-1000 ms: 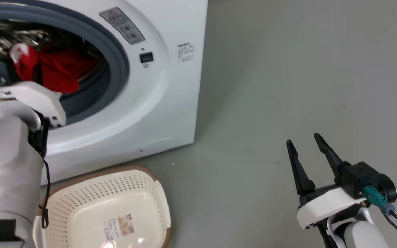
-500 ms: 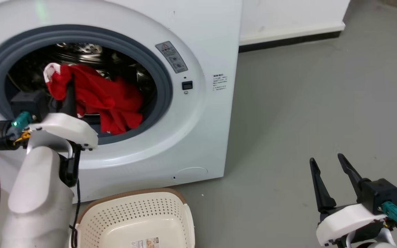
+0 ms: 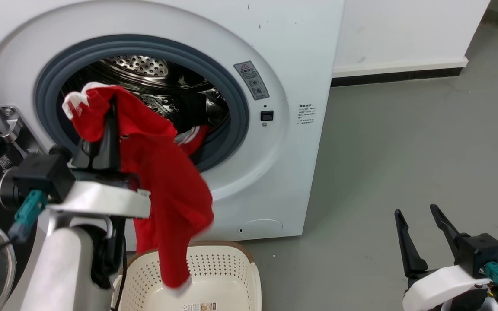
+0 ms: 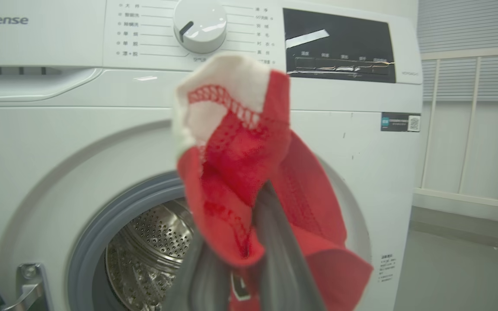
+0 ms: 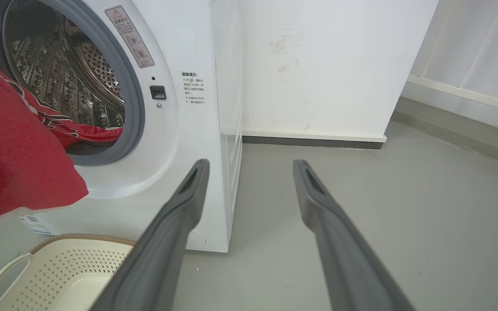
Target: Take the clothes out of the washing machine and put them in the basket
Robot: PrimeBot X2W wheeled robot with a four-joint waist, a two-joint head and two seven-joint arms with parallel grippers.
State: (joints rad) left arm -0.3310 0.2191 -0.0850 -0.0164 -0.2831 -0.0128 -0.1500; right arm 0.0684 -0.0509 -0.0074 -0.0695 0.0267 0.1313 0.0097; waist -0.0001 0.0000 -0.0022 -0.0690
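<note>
Now, the washing machine (image 3: pixel 301 52) gapes open above the basket (image 3: pixel 231 265), and a red jersey (image 3: pixel 167 181) hangs limp from my left claw (image 3: pixel 111 108), which is clamped on its bunched, white-trimmed edge, the tail dangling over the basket. It looks light, soft and floppy, so a pinch on a gathered fold should hold. My right claw (image 3: pixel 416 210) hovers spread wide, empty.
</note>
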